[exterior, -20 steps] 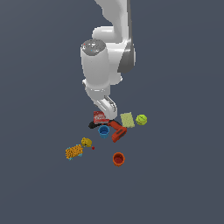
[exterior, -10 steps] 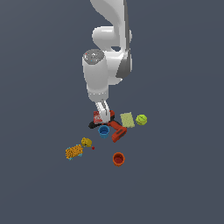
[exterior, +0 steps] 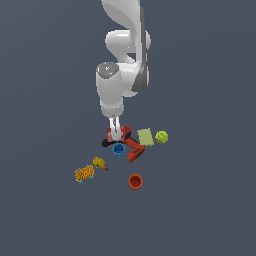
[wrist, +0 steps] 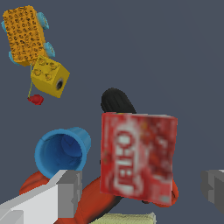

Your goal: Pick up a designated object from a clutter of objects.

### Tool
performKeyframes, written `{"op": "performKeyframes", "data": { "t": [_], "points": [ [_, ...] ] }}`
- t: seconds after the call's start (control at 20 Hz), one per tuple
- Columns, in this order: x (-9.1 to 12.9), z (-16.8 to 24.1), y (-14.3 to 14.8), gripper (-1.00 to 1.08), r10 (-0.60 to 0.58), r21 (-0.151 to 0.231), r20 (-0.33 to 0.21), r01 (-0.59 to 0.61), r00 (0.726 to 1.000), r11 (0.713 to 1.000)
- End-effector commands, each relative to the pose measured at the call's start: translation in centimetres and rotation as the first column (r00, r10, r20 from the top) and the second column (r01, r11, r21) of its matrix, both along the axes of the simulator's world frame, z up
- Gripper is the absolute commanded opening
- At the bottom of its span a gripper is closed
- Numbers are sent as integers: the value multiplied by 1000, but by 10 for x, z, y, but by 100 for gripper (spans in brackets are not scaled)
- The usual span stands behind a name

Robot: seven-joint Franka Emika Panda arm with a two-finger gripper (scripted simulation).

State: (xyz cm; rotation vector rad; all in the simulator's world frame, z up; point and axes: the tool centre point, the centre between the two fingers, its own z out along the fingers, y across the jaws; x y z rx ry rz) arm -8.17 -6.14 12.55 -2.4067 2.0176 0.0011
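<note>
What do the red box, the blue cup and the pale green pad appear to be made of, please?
The red box looks like printed cardboard: flat matte faces, blurred white lettering. The blue cup seems smooth moulded plastic, with a thin even rim and uniform colour. The pale green pad could be sponge or cloth; its surface looks faintly grainy, but this is uncertain.

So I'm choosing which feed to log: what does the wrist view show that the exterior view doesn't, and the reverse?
Only the wrist view shows the white lettering on the red box and the studs on the yellow block. Only the exterior view shows the arm, the yellow-green ball and the orange-red cup. Both show the blue cup, the drill and the open gripper.
</note>
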Motion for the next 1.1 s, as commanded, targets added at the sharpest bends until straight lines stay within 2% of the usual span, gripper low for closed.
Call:
{"op": "performKeyframes", "data": {
  "t": [0.0, 0.55, 1.05],
  "points": [
    [-3, -3, -1, 100, -29, -1, 0, 29, 1000, 1000],
    [-5, -10, -1, 100, -49, -1, 0, 49, 999, 999],
    [-6, -48, -1, 100, -53, -2, 0, 53, 999, 999]
  ]
}}
